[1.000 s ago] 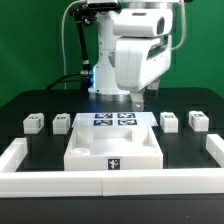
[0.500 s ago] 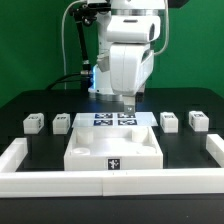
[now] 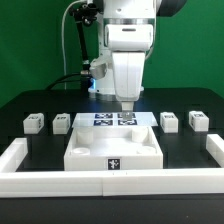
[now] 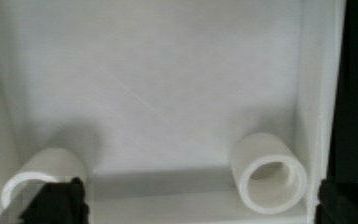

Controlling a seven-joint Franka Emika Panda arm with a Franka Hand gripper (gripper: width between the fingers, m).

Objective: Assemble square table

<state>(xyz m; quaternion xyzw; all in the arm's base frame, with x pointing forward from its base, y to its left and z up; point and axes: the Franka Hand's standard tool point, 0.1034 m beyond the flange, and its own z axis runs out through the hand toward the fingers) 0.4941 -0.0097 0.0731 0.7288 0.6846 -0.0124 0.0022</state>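
Observation:
The square table top (image 3: pixel 112 148), a white slab with raised rims and a tag on its front edge, lies in the middle of the black table. Two short white legs (image 3: pixel 34 123) (image 3: pixel 61 122) lie toward the exterior view's left, two more (image 3: pixel 169 121) (image 3: pixel 196 120) toward its right. My gripper (image 3: pixel 127 104) hangs above the slab's right half, in front of the marker board (image 3: pixel 113 119). In the wrist view the slab (image 4: pixel 167 90) fills the frame, with round sockets (image 4: pixel 274 176) (image 4: pixel 48 176) showing. The gripper (image 4: pixel 202 205) is open, its dark fingertips (image 4: pixel 55 202) wide apart and holding nothing.
A long white rail (image 3: pixel 110 183) borders the front, with arms along the sides (image 3: pixel 15 152) (image 3: pixel 212 148). The robot base and cables (image 3: pixel 82 70) stand behind the marker board.
The wrist has turned and swung toward the exterior view's left, and the gripper has come down a little toward the slab's right half. The parts have not moved.

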